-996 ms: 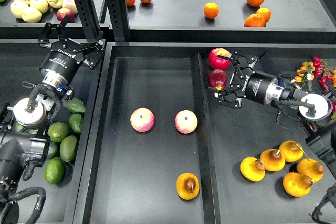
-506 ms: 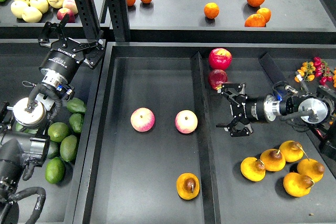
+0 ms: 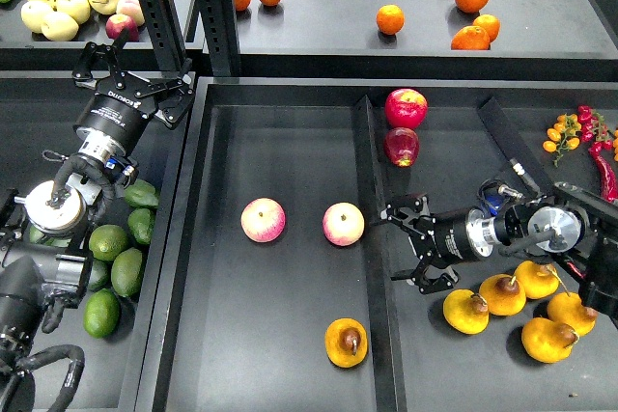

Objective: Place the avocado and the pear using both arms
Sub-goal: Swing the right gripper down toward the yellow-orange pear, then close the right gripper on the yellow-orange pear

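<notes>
My black clawed left gripper hangs raised with fingers spread, while my black clawed right gripper reaches leftward, fingers apart.

Avocado: glossy dark-green, egg-shaped, lying among similar green fruit in the left bin, at 8 o'clock in the view. Pear: deep yellow-orange, lumpy, brown end facing up, resting alone in the middle tray at 6 o'clock.

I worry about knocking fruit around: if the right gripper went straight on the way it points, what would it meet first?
The right gripper, open, points leftward across the divider. Likely first: the nearer pink-yellow apple, unless it passes above; height is unclear.
</notes>
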Robot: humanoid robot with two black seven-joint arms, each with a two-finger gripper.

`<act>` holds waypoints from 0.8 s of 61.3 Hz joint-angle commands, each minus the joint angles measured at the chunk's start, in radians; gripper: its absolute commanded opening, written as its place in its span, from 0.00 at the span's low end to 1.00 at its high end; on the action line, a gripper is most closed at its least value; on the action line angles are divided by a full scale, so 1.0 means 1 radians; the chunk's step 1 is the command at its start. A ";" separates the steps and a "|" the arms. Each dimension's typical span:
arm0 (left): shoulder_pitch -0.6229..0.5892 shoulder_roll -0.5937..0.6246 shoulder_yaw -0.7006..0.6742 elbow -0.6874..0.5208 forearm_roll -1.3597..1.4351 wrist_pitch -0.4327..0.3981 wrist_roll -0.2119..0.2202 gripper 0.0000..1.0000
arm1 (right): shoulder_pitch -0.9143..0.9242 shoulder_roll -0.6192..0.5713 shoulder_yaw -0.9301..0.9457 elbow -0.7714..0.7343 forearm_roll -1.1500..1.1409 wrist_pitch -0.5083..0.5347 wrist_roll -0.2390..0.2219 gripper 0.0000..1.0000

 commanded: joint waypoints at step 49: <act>-0.004 0.000 0.001 -0.002 0.000 0.002 0.001 1.00 | -0.110 0.147 0.012 -0.088 -0.007 0.000 0.000 0.99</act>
